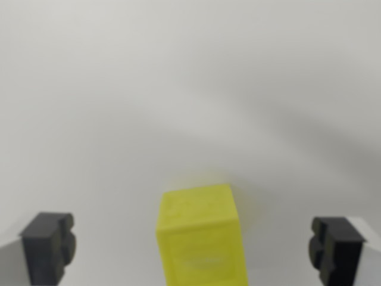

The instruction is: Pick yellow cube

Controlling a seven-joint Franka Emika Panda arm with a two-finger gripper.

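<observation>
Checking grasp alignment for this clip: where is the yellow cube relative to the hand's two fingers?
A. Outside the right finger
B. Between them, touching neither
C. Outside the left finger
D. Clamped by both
B: the yellow cube sits between the open hand's fingers, with bare surface on each side.

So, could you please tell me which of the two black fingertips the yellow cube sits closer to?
The yellow cube sits slightly closer to the fingertip on the wrist view's right; the gap to the one on the left is a little wider. It touches neither.
</observation>
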